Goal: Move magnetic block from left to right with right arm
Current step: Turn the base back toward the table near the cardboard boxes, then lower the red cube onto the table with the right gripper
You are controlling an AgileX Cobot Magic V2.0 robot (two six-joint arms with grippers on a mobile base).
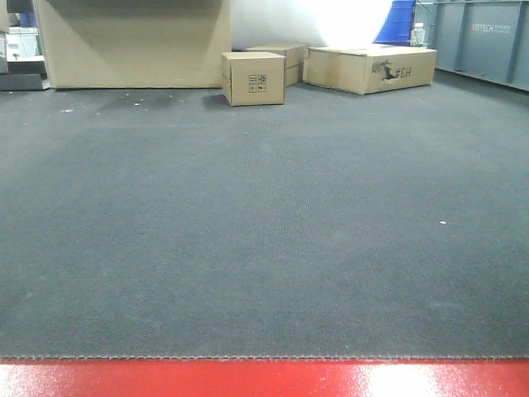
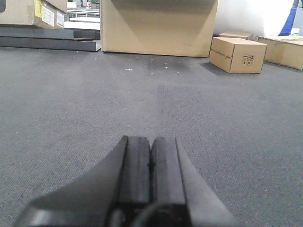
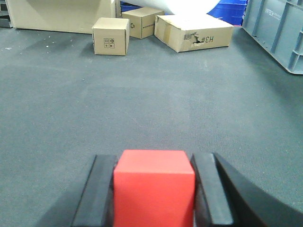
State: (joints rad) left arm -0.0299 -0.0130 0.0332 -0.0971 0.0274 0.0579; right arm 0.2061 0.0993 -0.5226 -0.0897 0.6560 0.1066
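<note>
Magnetic block [image 3: 154,189]: red matte cube with sharp edges, clamped between the black jaws of the right claw [image 3: 155,163], high over the carpeted table top. Risk: its plain faces are held by side pressure only, so a jolt could let it slip and tumble on the ribbed grey pile. Left claw [image 2: 150,149] is clenched and empty.

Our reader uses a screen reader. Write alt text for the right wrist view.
A red block is held between the right gripper's black fingers, with dark grey carpet stretching ahead. Cardboard boxes stand at the far edge, with a grey crate at right.
</note>
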